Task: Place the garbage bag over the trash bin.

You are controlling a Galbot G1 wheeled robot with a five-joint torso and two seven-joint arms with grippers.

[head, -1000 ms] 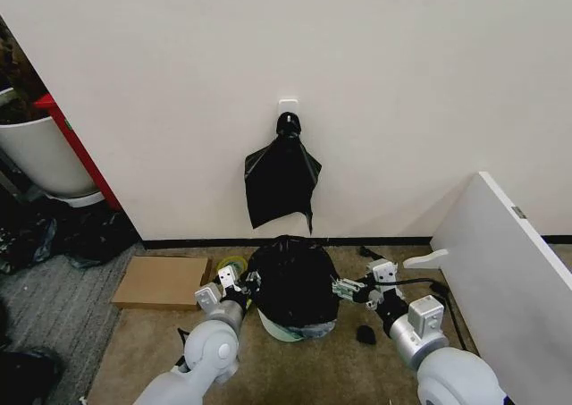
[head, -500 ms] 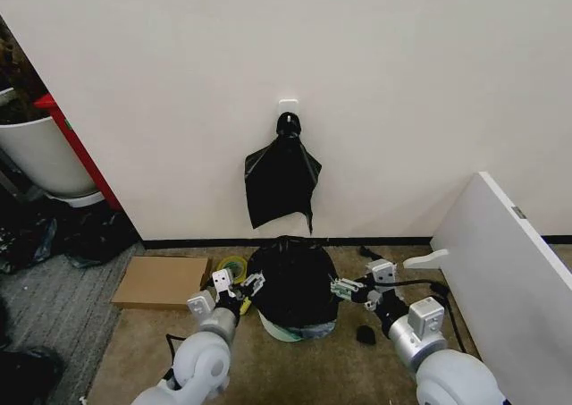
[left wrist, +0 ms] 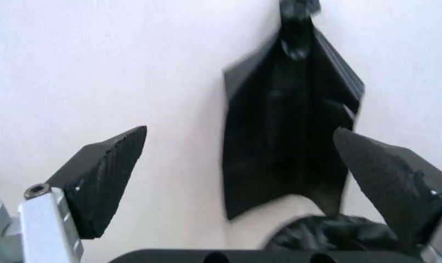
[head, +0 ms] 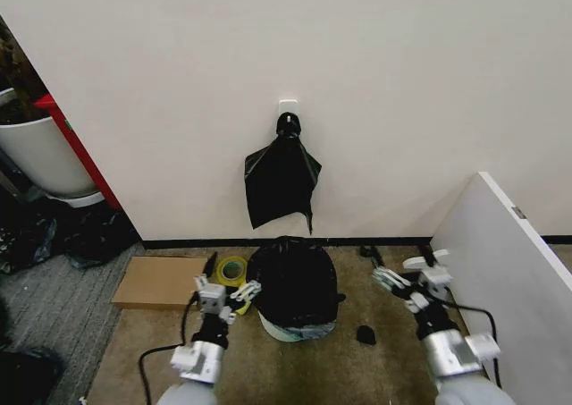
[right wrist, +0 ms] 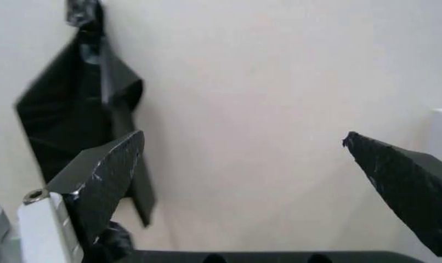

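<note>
**Bag draped over bin, both hands clear and spread**

Starting at the left of my head view, I see a big white round tub (head: pixel 40 159) beside a red upright edge (head: pixel 79 148), with dark clutter on the grey floor below it. A flat piece of cardboard (head: pixel 161 282) lies on the brown carpet against the wall, and a roll of yellow tape (head: pixel 232 269) sits just beside it.

My left hand (head: pixel 230 298) is raised, near the tape and just left of the bin, with its fingers apart and nothing between them. From the left wrist camera I see the two dark pads (left wrist: pixel 104 175) spread wide, framing the wall and the hanging bags.

At the centre, the garbage bag (head: pixel 293 280) is pulled over the trash bin (head: pixel 290 331), covering its top and most of its sides; a pale strip of the bin shows at the bottom. The bin stands on the carpet close to the wall. Above it, a knotted bunch of black bags (head: pixel 281 183) droops from a white hook (head: pixel 288 108).

A small black scrap (head: pixel 365 334) lies on the carpet to the right of the bin. My right hand (head: pixel 400 289) is further right, well apart from the bag, fingers spread and empty. A white board (head: pixel 505 271) leans at the far right.
</note>
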